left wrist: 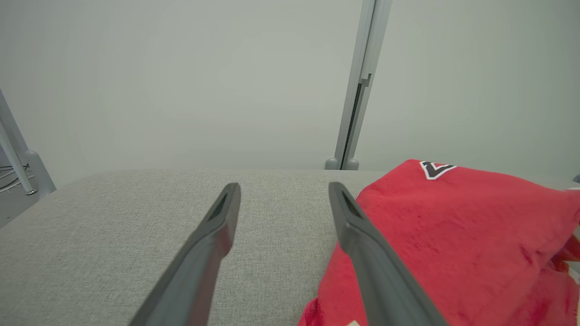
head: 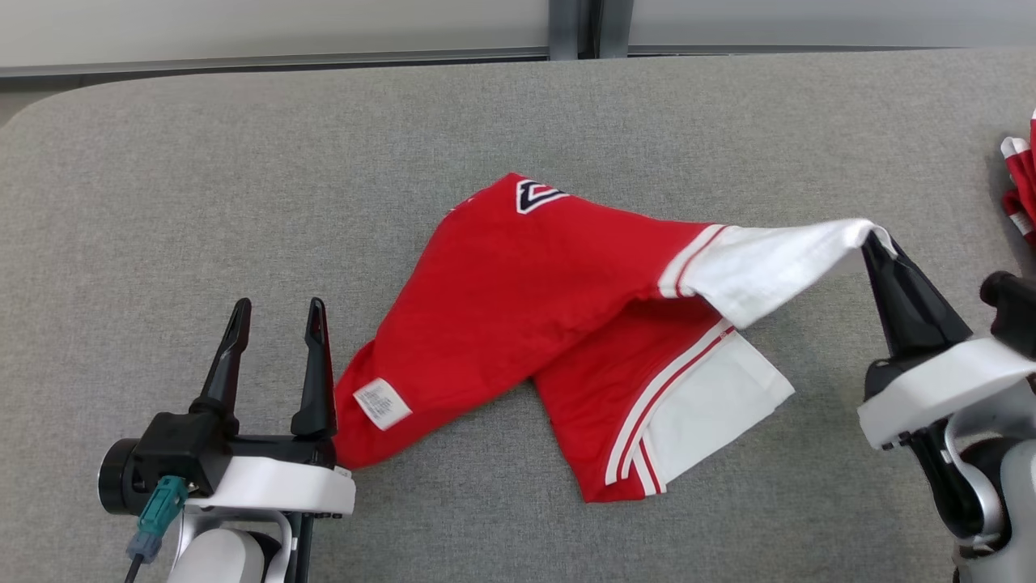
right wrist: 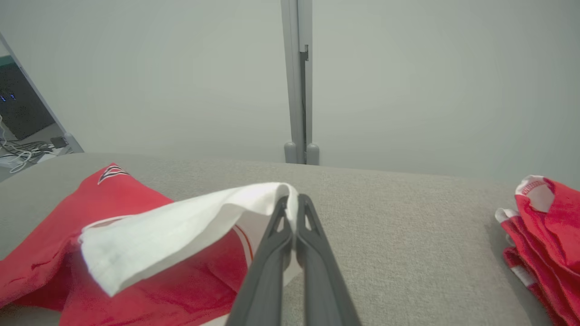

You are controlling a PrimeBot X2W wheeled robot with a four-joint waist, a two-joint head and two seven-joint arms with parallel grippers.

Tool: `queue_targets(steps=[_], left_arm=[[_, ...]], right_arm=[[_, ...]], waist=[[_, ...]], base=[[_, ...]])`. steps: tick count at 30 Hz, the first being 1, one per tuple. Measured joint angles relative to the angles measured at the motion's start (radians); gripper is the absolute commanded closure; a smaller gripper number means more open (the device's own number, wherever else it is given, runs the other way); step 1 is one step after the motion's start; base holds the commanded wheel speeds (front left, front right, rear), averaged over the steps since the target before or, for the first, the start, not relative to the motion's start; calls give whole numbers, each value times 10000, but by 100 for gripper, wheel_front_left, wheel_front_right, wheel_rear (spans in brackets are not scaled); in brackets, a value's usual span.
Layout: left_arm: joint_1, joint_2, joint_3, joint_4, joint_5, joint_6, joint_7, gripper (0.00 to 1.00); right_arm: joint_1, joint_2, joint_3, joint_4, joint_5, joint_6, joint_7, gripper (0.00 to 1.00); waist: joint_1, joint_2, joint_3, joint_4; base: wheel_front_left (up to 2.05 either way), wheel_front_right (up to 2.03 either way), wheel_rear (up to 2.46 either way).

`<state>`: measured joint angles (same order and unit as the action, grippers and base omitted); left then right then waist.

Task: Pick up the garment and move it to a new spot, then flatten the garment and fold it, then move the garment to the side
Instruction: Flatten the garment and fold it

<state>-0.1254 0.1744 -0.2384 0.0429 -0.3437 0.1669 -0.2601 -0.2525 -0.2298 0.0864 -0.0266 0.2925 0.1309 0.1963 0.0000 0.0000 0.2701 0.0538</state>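
The garment [head: 518, 300], a red jersey with white sleeves and striped trim, lies rumpled in the middle of the grey table [head: 243, 162]; a bit of black lettering shows at its far edge. My right gripper [head: 876, 240] is shut on the tip of one white sleeve [head: 777, 263], lifting it off the table; in the right wrist view the gripper [right wrist: 293, 203] pinches that sleeve [right wrist: 181, 226]. My left gripper [head: 278, 310] stands open just left of the garment's near corner, holding nothing. The left wrist view shows the open left gripper [left wrist: 283, 190] with the garment [left wrist: 453, 226] to its right.
A second red-and-white cloth pile [head: 1021, 182] lies at the table's right edge, and again in the right wrist view as the pile [right wrist: 548, 231]. A pale wall with a grey post [right wrist: 299, 81] stands behind the table. Bare grey table surface spreads to the left and far side.
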Motion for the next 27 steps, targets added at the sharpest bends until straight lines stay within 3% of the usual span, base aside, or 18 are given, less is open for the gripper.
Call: queue_targets(steps=[7, 13, 14, 16, 27], left_arm=[[-4, 33, 8, 0, -2, 2, -2, 0], [-21, 86, -13, 8, -2, 12, 2, 0], [-25, 107, -13, 8, -2, 12, 4, 0], [-31, 140, -23, 8, 0, 13, 17, 0], [154, 291, -8, -46, -10, 150, 128, 0]], right_arm=[[1352, 234, -585, 602, 564, -2, 157, 100], [1841, 362, -422, 1707, 1089, -2, -345, 100], [1856, 389, -414, 1835, 1135, -2, -481, 71], [1865, 435, -416, 2063, 1250, -2, -709, 0], [2127, 508, -1743, 1586, 742, -2, -1664, 0]], waist=[[1, 0, 75, -108], [0, 0, 54, -225], [0, 0, 40, -243], [0, 0, 4, -274], [0, 0, -365, -455]], base=[[0, 0, 0], [0, 0, 0], [0, 0, 0], [0, 0, 0], [0, 0, 0]])
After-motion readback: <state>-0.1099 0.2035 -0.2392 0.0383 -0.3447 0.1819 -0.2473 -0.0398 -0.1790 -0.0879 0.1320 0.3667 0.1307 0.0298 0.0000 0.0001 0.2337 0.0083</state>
